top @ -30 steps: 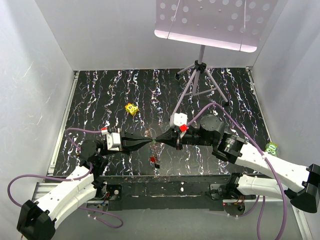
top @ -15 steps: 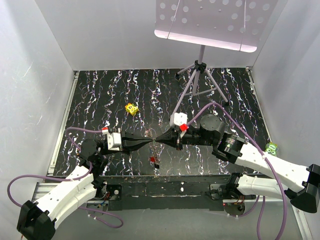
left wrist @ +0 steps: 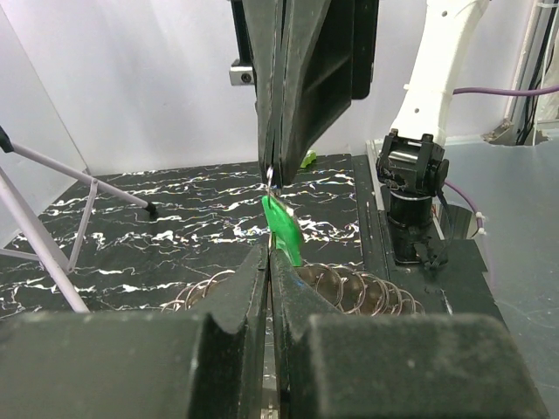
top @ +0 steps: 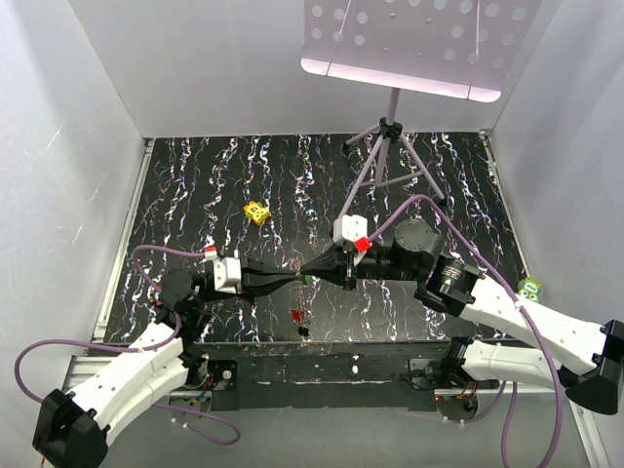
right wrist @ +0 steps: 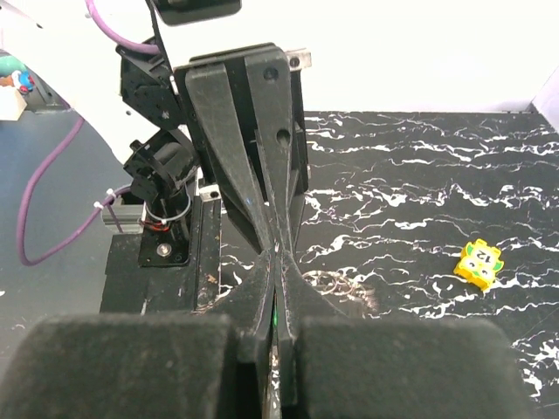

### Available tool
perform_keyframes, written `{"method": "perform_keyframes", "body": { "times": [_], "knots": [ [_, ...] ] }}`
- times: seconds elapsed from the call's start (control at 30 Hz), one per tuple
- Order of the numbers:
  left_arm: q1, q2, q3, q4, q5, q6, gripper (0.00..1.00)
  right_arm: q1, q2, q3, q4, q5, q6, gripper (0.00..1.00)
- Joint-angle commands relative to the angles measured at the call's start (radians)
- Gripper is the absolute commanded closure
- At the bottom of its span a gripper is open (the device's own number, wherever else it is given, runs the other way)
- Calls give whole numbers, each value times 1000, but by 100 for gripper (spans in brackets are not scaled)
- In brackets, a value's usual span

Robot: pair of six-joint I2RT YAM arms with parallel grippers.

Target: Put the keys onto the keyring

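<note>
Two grippers meet nose to nose at the centre of the overhead frame, well above the black marbled table (top: 195, 175). Starting upper left of centre, the yellow block (top: 256, 212) sits alone, well apart from the action and no part of it.

Next across, the left gripper (top: 297, 280) reaches in from the left with its fingers pressed together, clamped on the green key (left wrist: 284, 229). In its own wrist view the green head pokes up out of the pinch, tilted toward the other arm. That makes sense to me: it leaves the head end free to meet the ring.

Just below the meeting point, toward the bottom of the frame, the red key (top: 297, 313) hangs in the air, waiting its turn by my reading.

Now the right gripper (top: 315, 274) comes in from the right, fingers squeezed together too, its tip just beside the green key. A glint of silvery wire shows at that tip, and I take it for the keyring (left wrist: 272, 179), held steady so the key can be worked on. It's too small to be sure.

Faint loops (left wrist: 349, 292) hang in the air beneath; whether they are the ring, I cannot tell.

Upper right, the tripod stand (top: 390, 156) is out of the way. My call is that the green key is being threaded, and fine alignment is the hard bit.
</note>
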Motion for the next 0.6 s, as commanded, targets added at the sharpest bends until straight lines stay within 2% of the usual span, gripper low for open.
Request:
{"method": "perform_keyframes", "body": {
  "times": [0.0, 0.57],
  "knots": [
    [1, -15, 19, 17, -7, 5, 100, 4, 1, 65, 15, -19, -32, 99],
    [1, -67, 14, -47, -70, 58, 100, -22, -30, 53, -74, -42, -96, 99]
  ]
}}
